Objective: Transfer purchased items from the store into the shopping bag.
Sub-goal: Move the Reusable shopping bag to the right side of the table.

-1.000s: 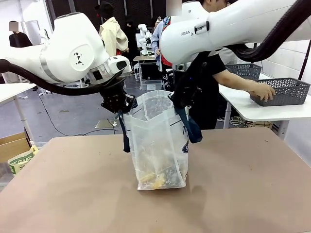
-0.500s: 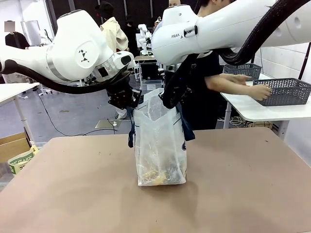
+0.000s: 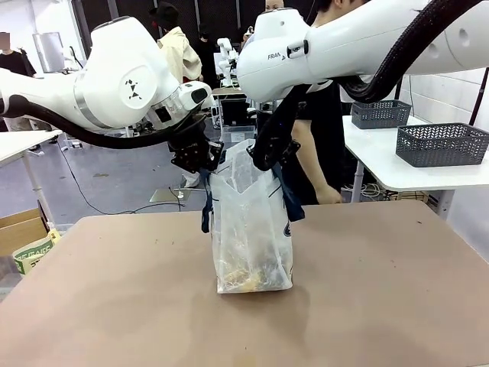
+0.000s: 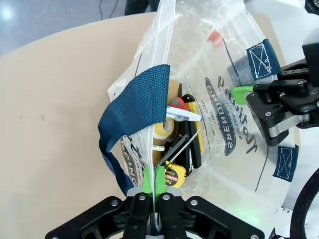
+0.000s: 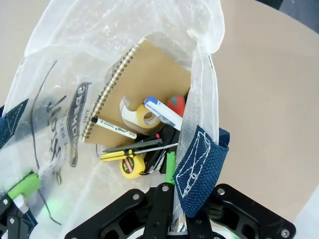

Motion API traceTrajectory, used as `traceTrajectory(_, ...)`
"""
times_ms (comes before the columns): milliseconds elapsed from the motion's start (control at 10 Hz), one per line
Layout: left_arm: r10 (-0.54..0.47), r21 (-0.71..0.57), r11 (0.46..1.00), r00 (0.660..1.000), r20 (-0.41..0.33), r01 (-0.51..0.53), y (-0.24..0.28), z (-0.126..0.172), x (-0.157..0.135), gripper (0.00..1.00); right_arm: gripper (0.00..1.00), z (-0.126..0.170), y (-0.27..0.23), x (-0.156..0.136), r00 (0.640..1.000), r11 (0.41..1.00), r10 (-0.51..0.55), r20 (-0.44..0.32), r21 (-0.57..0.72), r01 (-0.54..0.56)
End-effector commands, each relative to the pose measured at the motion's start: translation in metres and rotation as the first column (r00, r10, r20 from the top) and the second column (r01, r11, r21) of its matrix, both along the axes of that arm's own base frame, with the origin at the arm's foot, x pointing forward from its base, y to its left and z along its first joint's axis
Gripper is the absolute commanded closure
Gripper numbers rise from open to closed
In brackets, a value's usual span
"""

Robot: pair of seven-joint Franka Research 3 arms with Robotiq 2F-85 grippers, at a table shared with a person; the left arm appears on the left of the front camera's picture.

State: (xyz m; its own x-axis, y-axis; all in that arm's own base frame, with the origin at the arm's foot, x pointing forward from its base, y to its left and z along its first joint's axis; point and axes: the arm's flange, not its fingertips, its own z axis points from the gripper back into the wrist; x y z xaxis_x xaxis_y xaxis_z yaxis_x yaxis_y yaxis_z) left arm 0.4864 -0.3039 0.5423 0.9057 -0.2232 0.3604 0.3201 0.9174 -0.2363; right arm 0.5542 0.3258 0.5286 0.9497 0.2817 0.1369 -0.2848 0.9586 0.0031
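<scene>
The shopping bag point(image 3: 252, 229) stands upright mid-table, translucent with navy handles. My left gripper point(image 3: 205, 162) is shut on its left rim and my right gripper point(image 3: 266, 160) is shut on its right rim, holding the mouth up. In the left wrist view the green pads of my left gripper point(image 4: 153, 180) pinch the plastic beside a navy handle point(image 4: 137, 107). The right wrist view looks down past my right gripper point(image 5: 172, 172) at the purchased items on the bag's bottom: a tan spiral notebook point(image 5: 149, 74), a tape roll point(image 5: 139, 115), a yellow tape measure point(image 5: 132, 167) and white markers.
A person point(image 3: 317, 145) stands behind the bag at the far edge, one hand point(image 3: 330, 196) hanging low. Two dark lattice baskets point(image 3: 439, 143) sit on a white side table at the right. A cardboard box point(image 3: 21, 229) stands on the floor at the left.
Both grippers moved closer together, narrowing the bag's mouth. The person took both hands off the basket and lowered an arm.
</scene>
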Motion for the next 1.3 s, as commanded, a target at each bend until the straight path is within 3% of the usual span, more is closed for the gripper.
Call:
traceTrajectory(0, -0.015, -0.025, 1.0, 1.0, 0.007, 0.015, -0.007, -0.003, 0.001, 1.0, 1.0, -0.002, 0.002, -0.001, 0.998, 0.998, -0.055, -0.008, 0.039, 0.055)
traceTrajectory(600, -0.031, -0.067, 0.997, 0.994, 0.104, 0.038, -0.018, -0.006, 0.005, 1.0, 1.0, -0.004, 0.015, 0.004, 0.996, 0.989, -0.085, 0.011, 0.125, 0.083)
traceTrajectory(1000, -0.054, -0.068, 0.996, 0.996, 0.075, 0.059, -0.021, -0.007, 0.012, 1.0, 1.0, -0.004, 0.027, 0.01, 0.995, 0.982, -0.102, 0.005, 0.163, 0.1)
traceTrajectory(1200, -0.02, -0.044, 0.999, 0.997, 0.08, 0.024, -0.022, -0.009, 0.007, 1.0, 1.0, -0.006, 0.022, 0.006, 0.997, 0.991, -0.072, 0.013, 0.117, 0.07)
